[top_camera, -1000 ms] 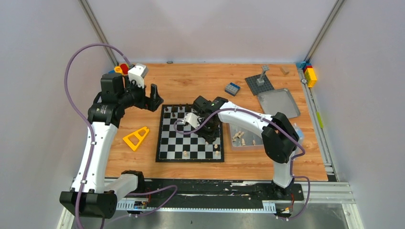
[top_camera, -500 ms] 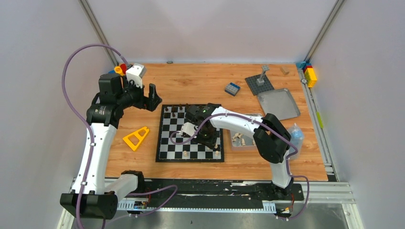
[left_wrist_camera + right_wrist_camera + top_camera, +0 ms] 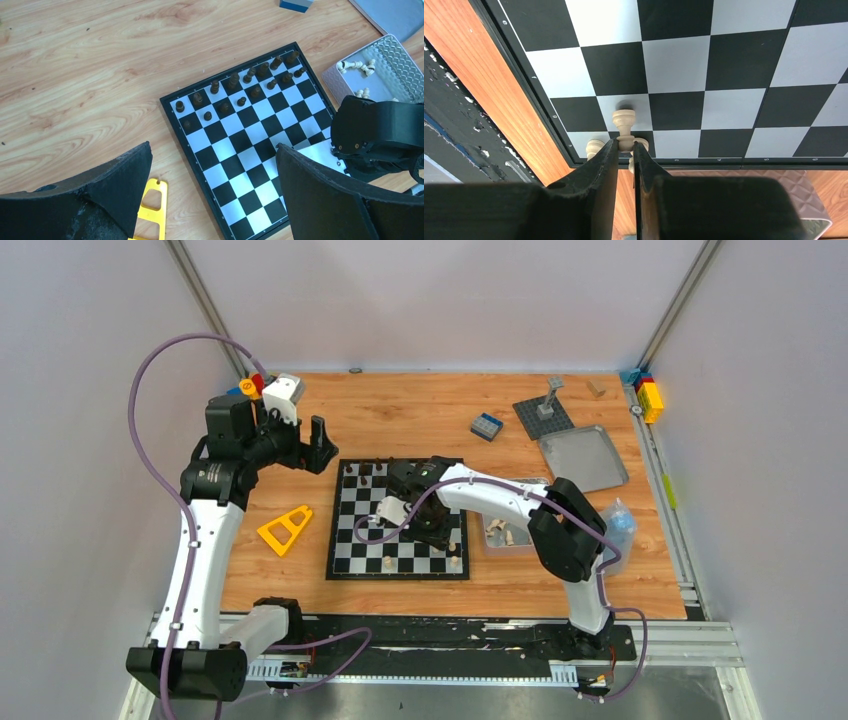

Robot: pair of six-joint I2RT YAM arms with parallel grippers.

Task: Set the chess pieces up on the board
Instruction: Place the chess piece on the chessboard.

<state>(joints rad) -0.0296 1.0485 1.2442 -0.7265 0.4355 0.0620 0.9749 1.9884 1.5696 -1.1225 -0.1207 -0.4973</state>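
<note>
At the board's (image 3: 734, 65) near right corner, the right gripper (image 3: 625, 145) has its black fingers (image 3: 606, 165) drawn almost together. They are clamped on the upper part of a pale piece (image 3: 624, 120), a pawn by the look of it, whose base sticks out below the tips. Its head is hidden between them, and I cannot tell whether its foot rests on a square yet. A second pale piece (image 3: 594, 146) stands just beside it, right at the corner, and another pale one (image 3: 387, 562) stands further left along the board's near edge. To the right of the board on the worktop lies a pale translucent plastic box holding the loose pale pieces (image 3: 356, 65) not yet placed. Dark pieces (image 3: 235, 80) stand in two rows along the board's far edge. The left gripper (image 3: 214, 150) hangs above the worktop off the board's far left corner, its jaws wide apart and holding nothing. These figures are probably light, stiff turned wood, smooth and narrow-based, so they should tip or skid at a nudge. The waist under the head looks the best place to pinch, gently, with the fingers coming straight down and lifting straight off so the neighbour is not knocked over.
</note>
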